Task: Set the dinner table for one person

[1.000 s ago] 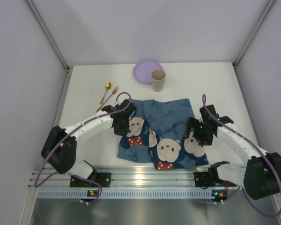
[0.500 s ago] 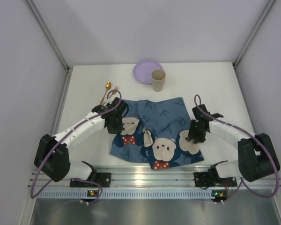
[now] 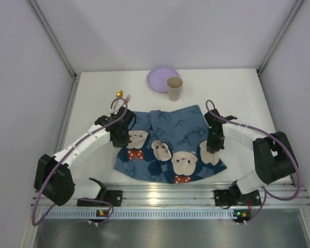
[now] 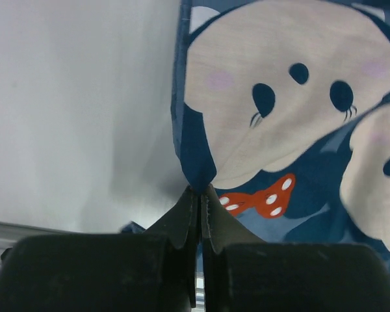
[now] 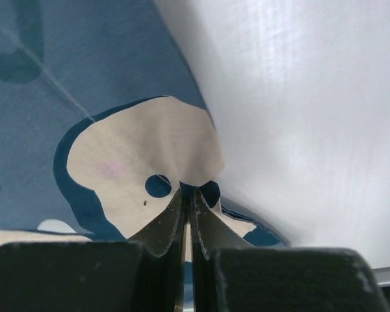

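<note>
Cup [image 3: 174, 89], plate [image 3: 159, 78], spoon [image 3: 119, 94], fork [image 3: 127, 97] on table [image 3: 237, 93] behind mat [image 3: 170, 135].

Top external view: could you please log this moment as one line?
left gripper: shut on cloth mat | right gripper: shut on cloth mat | plate, cup: far side

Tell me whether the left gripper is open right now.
No, the left gripper is shut on a pinched edge of the blue cloth mat.
</note>
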Action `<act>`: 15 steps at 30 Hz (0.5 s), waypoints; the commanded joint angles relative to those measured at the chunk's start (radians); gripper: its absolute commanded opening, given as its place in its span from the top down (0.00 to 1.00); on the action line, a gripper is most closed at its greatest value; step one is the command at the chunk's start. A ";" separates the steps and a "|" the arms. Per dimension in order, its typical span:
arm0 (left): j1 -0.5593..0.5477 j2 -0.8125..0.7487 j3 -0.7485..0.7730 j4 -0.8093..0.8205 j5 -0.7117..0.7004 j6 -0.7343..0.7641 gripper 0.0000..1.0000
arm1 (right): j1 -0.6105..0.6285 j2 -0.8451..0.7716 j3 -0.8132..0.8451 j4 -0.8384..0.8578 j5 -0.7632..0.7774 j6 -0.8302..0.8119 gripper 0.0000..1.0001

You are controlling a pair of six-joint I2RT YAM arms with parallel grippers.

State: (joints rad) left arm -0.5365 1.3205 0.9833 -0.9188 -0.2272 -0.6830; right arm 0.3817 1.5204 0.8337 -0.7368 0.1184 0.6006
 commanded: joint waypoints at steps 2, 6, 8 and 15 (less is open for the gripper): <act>0.102 -0.070 -0.008 -0.087 -0.083 0.054 1.00 | -0.142 -0.060 0.010 -0.015 0.121 -0.045 1.00; 0.151 -0.063 -0.002 -0.094 -0.103 0.068 1.00 | -0.222 -0.069 -0.011 -0.022 0.118 -0.068 1.00; 0.176 -0.032 0.000 -0.100 -0.103 0.065 1.00 | -0.236 -0.062 -0.018 -0.024 0.118 -0.061 1.00; 0.181 0.049 -0.001 -0.086 -0.074 0.062 1.00 | -0.236 -0.054 -0.019 -0.032 0.066 -0.050 1.00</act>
State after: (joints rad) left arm -0.3725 1.3609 0.9802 -0.9634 -0.2512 -0.6506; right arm 0.1616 1.4780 0.8181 -0.7448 0.1368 0.5686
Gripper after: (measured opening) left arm 0.024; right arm 0.009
